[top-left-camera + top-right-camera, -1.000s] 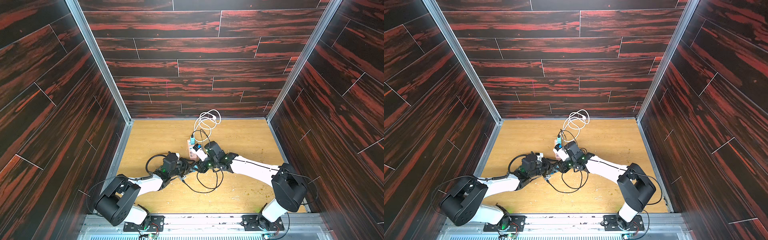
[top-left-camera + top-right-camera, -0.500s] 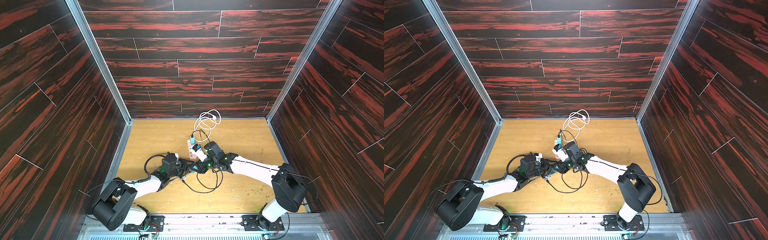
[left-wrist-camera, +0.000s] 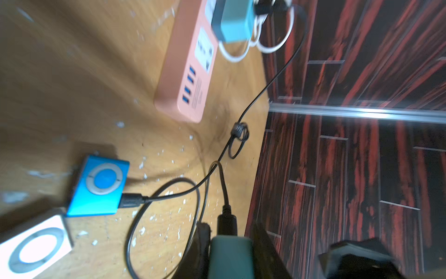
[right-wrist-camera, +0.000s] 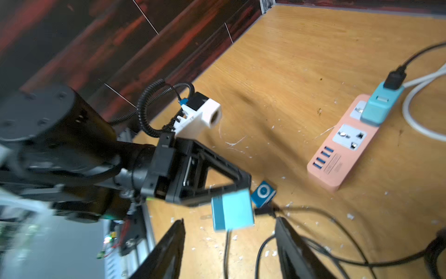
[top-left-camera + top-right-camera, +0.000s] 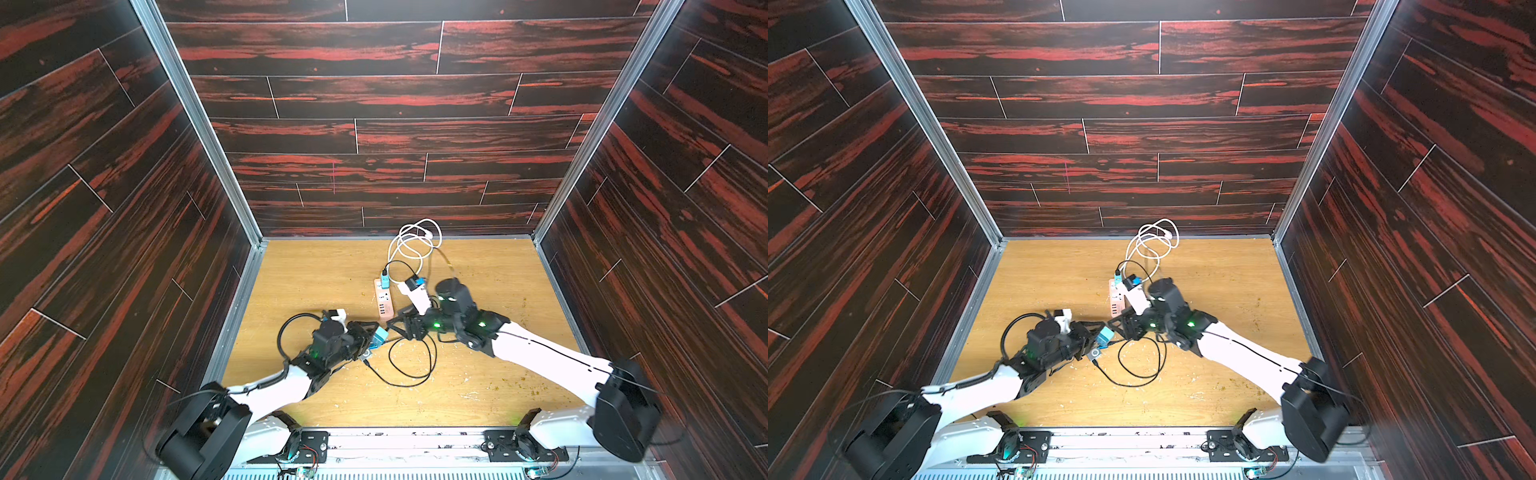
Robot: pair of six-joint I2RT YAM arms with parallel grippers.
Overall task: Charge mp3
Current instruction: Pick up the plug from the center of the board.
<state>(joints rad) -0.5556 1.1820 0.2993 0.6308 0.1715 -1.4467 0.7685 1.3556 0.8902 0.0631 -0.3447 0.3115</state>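
Note:
A small blue mp3 player (image 3: 99, 186) lies on the wooden floor (image 5: 316, 274) with a black cable (image 3: 131, 200) plugged into its side. It also shows as the mp3 player (image 4: 263, 193) in the right wrist view. My left gripper (image 3: 231, 229) is shut on a teal charger adapter (image 3: 230, 258), from which a black lead runs. Both top views show that adapter (image 5: 379, 336) held well above the floor. My right gripper (image 4: 229, 222) stands open, its fingers (image 4: 173, 241) wide on either side of the adapter (image 4: 233, 209) and apart from it.
A pink power strip (image 5: 384, 305) lies beyond the grippers with a second teal adapter (image 4: 379, 106) plugged in. A white cable coil (image 5: 415, 241) sits by the back wall. Black cable loops (image 5: 411, 361) lie on the floor. A white mp3 player (image 3: 31, 244) rests beside the blue one.
My right gripper's jaws have widened away from the teal adapter. The left gripper keeps its hold, and the right gripper has risen.

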